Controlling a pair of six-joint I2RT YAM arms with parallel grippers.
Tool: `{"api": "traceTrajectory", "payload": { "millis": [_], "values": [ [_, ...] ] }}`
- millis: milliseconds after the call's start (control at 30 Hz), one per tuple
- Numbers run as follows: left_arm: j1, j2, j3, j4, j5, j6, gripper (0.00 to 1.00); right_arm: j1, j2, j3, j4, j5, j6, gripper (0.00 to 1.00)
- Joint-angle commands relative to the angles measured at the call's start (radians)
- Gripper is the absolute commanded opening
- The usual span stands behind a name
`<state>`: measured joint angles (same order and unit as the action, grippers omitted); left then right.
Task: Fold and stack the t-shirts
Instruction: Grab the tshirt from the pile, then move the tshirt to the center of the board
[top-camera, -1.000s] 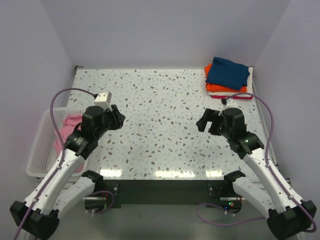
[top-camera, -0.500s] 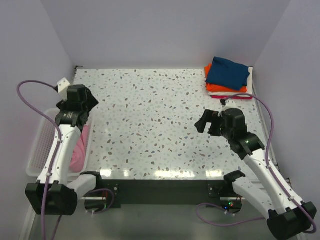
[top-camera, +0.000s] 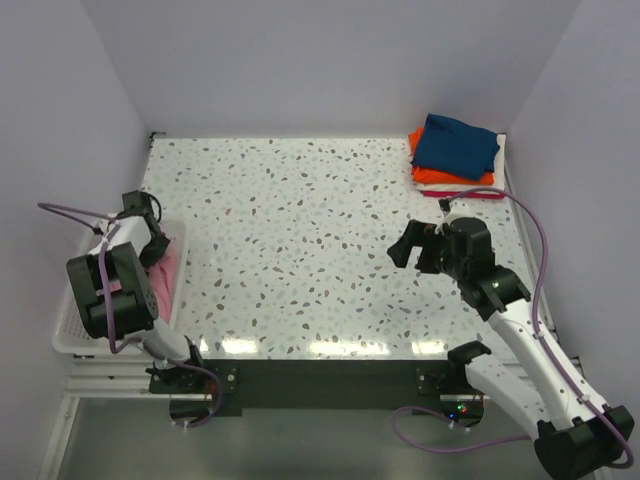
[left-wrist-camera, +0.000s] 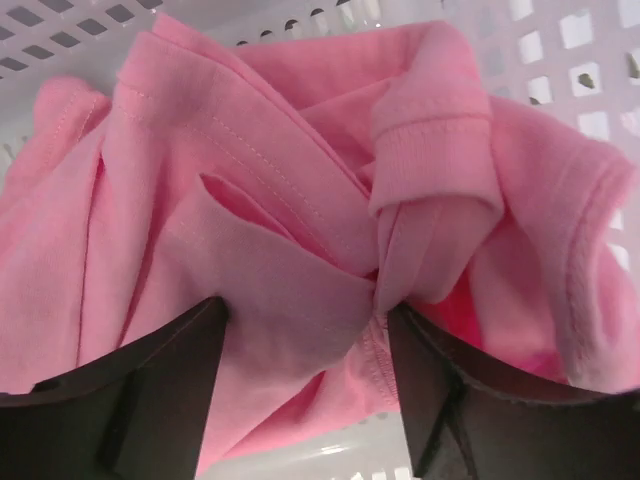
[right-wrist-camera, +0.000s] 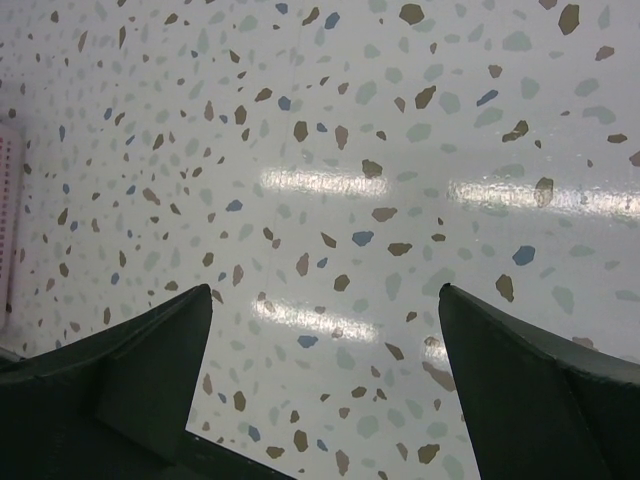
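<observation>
Where the worktop (top-camera: 320, 220) meets its 8 o'clock edge, one white plastic basket (top-camera: 70, 330) sits with one light pink t-shirt (left-wrist-camera: 280, 200) crumpled inside. The left gripper (left-wrist-camera: 305, 312) points down into the basket with its jaws spread, one finger on either side of a bunched fold of the pink cloth and nothing pinched. Whether the fingertips touch the cloth cannot be told.

At the far 1 o'clock corner lies one stack of folded t-shirts: one navy blue shirt (top-camera: 455, 145) on top, one orange shirt (top-camera: 425, 172) under it, then a thin white layer (top-camera: 478, 186) and a red edge (top-camera: 478, 194) at the bottom, four layers in all. The right gripper (top-camera: 410, 245) hangs at about 3 o'clock, well apart from the stack, with its jaws spread wide over bare worktop and holding nothing.

The two arms rise from the 6 o'clock edge. The worktop is glossy white with brown, grey and blue flecks, and strips of light reflect near the front. Plain pale lilac walls (top-camera: 320, 60) close it in at 9, 12 and 3 o'clock.
</observation>
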<state>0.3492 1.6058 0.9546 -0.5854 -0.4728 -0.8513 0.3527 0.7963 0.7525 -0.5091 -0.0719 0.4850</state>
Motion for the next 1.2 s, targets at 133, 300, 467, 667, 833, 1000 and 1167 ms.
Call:
{"api": "traceTrajectory", "payload": {
  "millis": [133,300,467,667,833,1000,1167],
  "values": [
    [0.025,0.040,0.058,-0.033,-0.007,-0.058,0.31,-0.001,0.003,0.015,0.009,-0.028,-0.016,0.99],
    [0.027,-0.200,0.029,-0.042,-0.029,-0.034,0.00,-0.001,0.017,0.011,0.015,-0.042,-0.017,0.99],
    [0.027,-0.447,0.094,-0.094,-0.029,0.032,0.00,-0.001,0.037,0.005,0.027,-0.068,-0.017,0.99],
    [0.024,-0.601,0.265,-0.042,0.104,0.119,0.00,-0.001,0.055,0.008,0.030,-0.088,-0.025,0.98],
    [-0.009,-0.581,0.539,-0.037,0.250,0.153,0.00,-0.001,0.027,-0.004,0.050,-0.097,-0.037,0.99],
    [-0.160,-0.482,0.821,-0.034,0.328,0.192,0.00,0.000,0.015,-0.016,0.069,-0.106,-0.043,0.99],
    [-0.308,-0.411,0.920,-0.011,0.454,0.210,0.00,0.000,0.003,-0.016,0.069,-0.068,-0.049,0.99]
  ]
}}
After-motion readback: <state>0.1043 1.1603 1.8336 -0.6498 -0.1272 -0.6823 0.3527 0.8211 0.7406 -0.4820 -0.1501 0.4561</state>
